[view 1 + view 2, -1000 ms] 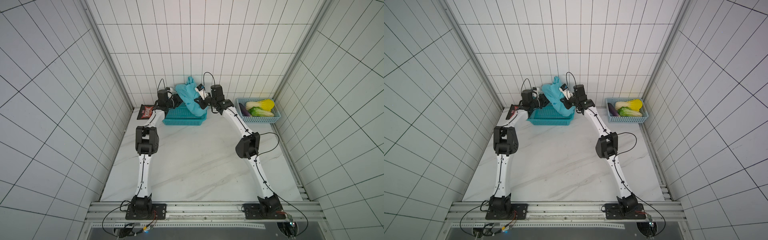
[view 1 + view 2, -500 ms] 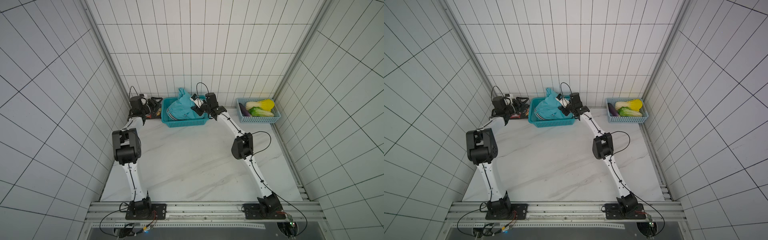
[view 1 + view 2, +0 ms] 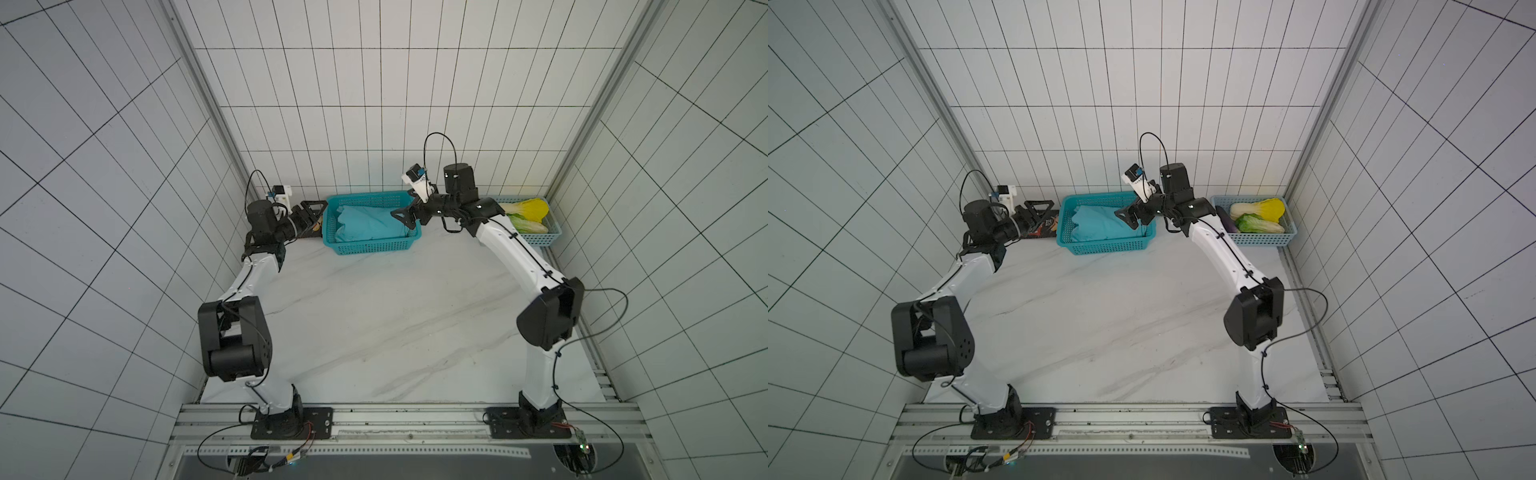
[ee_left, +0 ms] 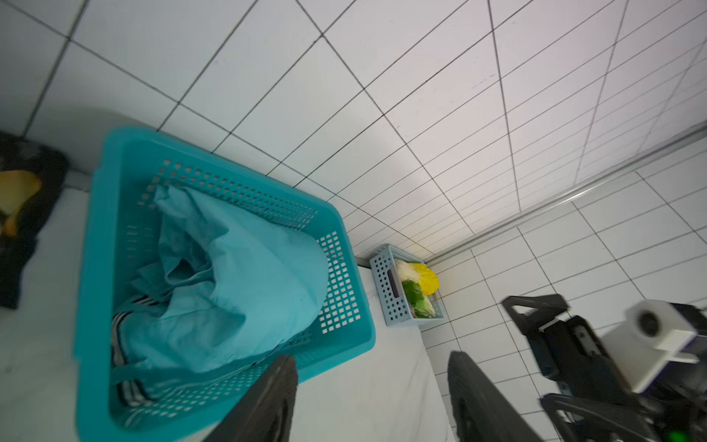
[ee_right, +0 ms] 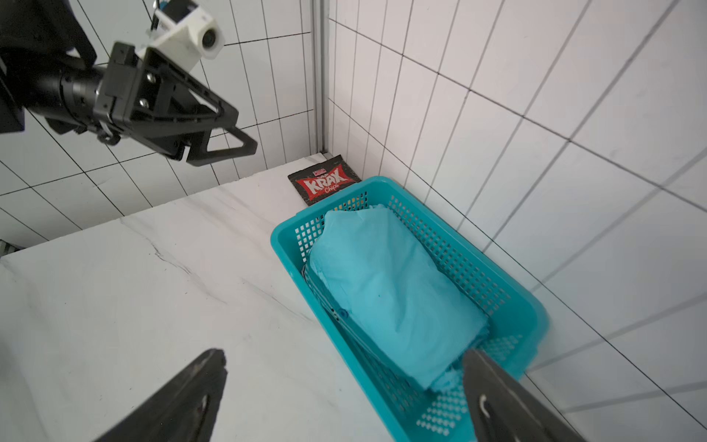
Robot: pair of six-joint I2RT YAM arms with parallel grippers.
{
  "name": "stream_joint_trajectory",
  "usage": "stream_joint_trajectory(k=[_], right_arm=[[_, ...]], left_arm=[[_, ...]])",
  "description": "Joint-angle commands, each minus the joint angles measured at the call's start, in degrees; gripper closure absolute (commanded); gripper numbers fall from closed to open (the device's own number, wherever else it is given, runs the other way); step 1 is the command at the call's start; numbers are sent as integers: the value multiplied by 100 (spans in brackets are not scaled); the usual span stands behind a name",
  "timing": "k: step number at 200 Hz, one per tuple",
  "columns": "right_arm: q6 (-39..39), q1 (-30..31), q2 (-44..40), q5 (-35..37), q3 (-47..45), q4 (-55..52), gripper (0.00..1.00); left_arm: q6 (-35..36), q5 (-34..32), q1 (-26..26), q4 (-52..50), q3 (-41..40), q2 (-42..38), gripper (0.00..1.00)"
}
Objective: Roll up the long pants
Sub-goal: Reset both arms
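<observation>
The long pants lie bundled inside a turquoise perforated basket, filling most of it. In the left wrist view the cloth mounds toward one end, and the black-and-white striped waistband shows at the other, low against the basket wall. In the right wrist view the pants look like a folded pad, with a small blue button at one edge.

The basket stands at the back of the white marble table, close to the tiled wall. The right gripper hovers over the basket's end nearer the right arm. Its jaws stand wide apart with nothing between them, clear of the cloth. The left gripper is raised just beside the basket's opposite end, above a black chip bag lying flat in the corner. Its jaws are also apart and empty.

Well apart to the right arm's side, a pale blue basket holds yellow and green leafy vegetables.
</observation>
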Motion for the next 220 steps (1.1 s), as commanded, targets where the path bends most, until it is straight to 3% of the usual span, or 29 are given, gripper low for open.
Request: stream_joint_trajectory(k=[1, 15, 32, 49, 69, 85, 99, 105, 116, 124, 147, 178, 191, 207, 220], right_arm=[[980, -388, -1416, 1947, -2130, 1044, 1], [1160, -787, -2411, 2898, -3778, 1851, 1], [1250, -1355, -3163, 3542, -5450, 2351, 1], [1161, -1831, -3551, 4316, -6784, 2919, 1], [1143, -2527, -3454, 4430, -7622, 3558, 1], [1256, -2981, -2936, 4216, -7738, 3879, 1], [1463, -3186, -2461, 3934, -7817, 4388, 1], [1414, -3200, -2320, 3761, -7890, 4691, 1], [1318, -3200, -2300, 3414, -7842, 4652, 0], [1482, -3199, -2288, 3323, -7929, 4943, 0], [1547, -3206, -2377, 2874, -8446, 5972, 1], [1469, -3208, -1617, 2811, -9223, 8216, 1], [1553, -3212, -1819, 2990, -8974, 7381, 1], [1703, -3156, -1676, 3539, -8641, 6964, 1], [1629, -3109, -1747, 3483, -8732, 7000, 1]], left_arm=[[1733, -2427, -295, -677, -1000, -1278, 26], [2452, -4036, -630, -310, -1985, -2174, 14], [2804, -4964, -648, 928, -3306, -2832, 2], [2837, -5984, -577, 2020, -4290, -2768, 2], [3224, -5842, -295, 3161, -4642, -1936, 3], [3184, -5234, -134, 1724, -4027, -1823, 2], [3160, -5003, -96, 1709, -3910, -1553, 2], [2988, -4952, -81, 2109, -4155, -1449, 2], [2973, -4455, -53, 4025, -4938, -1298, 2], [2872, -4231, -33, 4798, -5321, -1250, 2], [3142, -3621, -54, 5318, -5376, -734, 2], [3359, -3185, -99, 6041, -5151, 166, 2], [3472, -2982, -116, 5706, -4971, 115, 2], [3499, -3170, -153, 4044, -4301, -68, 2], [3631, -4238, -610, 3443, -4118, -180, 2]])
